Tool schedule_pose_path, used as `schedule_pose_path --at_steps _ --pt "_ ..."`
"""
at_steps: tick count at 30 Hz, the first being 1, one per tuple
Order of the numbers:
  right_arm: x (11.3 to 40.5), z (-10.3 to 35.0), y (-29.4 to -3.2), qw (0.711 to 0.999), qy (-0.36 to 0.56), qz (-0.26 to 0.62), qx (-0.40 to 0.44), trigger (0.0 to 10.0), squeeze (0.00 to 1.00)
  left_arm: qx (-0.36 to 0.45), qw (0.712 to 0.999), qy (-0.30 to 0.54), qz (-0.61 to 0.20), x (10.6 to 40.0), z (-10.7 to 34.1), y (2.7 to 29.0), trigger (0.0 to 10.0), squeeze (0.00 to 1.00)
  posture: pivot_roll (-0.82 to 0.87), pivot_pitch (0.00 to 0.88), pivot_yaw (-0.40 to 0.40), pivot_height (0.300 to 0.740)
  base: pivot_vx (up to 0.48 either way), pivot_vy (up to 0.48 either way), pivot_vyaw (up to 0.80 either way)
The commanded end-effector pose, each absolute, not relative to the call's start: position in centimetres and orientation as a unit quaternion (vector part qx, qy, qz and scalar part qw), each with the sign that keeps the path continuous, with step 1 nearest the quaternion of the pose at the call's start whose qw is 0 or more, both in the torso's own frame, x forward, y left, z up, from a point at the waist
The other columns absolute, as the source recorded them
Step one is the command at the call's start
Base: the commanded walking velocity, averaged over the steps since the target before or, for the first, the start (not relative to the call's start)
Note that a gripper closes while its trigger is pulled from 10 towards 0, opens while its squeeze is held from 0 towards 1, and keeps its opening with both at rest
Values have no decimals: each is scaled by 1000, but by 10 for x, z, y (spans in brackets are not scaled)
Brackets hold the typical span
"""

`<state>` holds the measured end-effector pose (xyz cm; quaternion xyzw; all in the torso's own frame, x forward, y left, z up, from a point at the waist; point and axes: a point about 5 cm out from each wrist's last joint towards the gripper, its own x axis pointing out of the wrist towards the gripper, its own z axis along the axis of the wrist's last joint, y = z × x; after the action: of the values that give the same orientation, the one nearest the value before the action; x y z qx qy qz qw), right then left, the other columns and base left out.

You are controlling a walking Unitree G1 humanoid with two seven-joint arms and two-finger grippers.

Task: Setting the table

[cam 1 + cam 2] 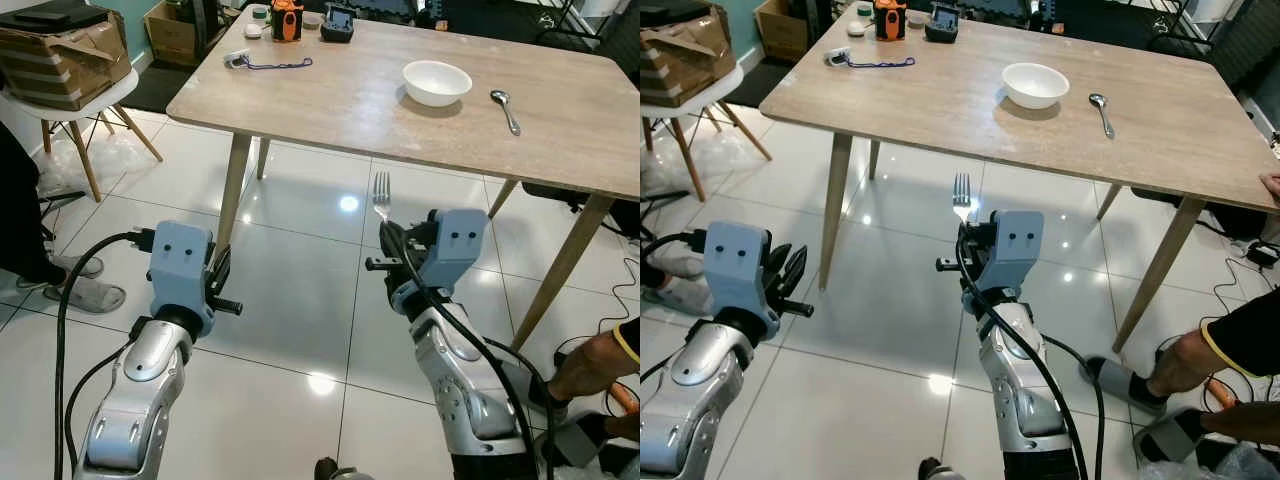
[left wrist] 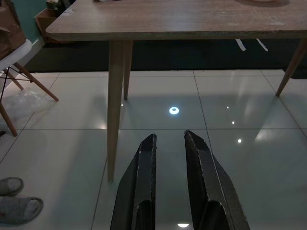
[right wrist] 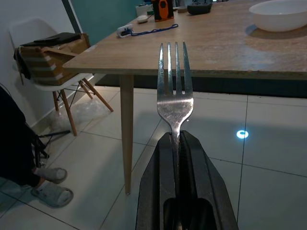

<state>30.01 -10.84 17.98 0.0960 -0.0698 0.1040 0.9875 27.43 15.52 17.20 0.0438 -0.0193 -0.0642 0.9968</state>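
Right gripper [image 3: 176,143] clenched a fork [image 3: 175,98], tines forward.
It hung before the table's [image 1: 330,95] near edge; left gripper [image 2: 170,158] stood slightly parted, empty.

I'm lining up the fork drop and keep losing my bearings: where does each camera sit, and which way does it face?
Left eye view: on the head, looking forward and down at the table, bowl and spoon; both silver arms show.
Right eye view: the head's other eye, same scene; the right gripper holds the fork level.
Left wrist view: looks along the open left gripper at a table leg and floor.
Right wrist view: looks along the fingers clamping the fork toward the table edge.
Shared: table, bowl.
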Motion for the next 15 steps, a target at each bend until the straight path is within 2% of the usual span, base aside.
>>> schedule_pose_path --at_steps 1,15 --pt "300 179 -111 988 -71 99 92 10000 0 46 997 -5 -60 274 166 156 10000 0 10 86 16 740 0 0 0" --pt "300 179 -110 988 -69 98 94 10000 0 49 997 -4 -59 273 166 158 10000 0 16 89 17 740 0 0 0"
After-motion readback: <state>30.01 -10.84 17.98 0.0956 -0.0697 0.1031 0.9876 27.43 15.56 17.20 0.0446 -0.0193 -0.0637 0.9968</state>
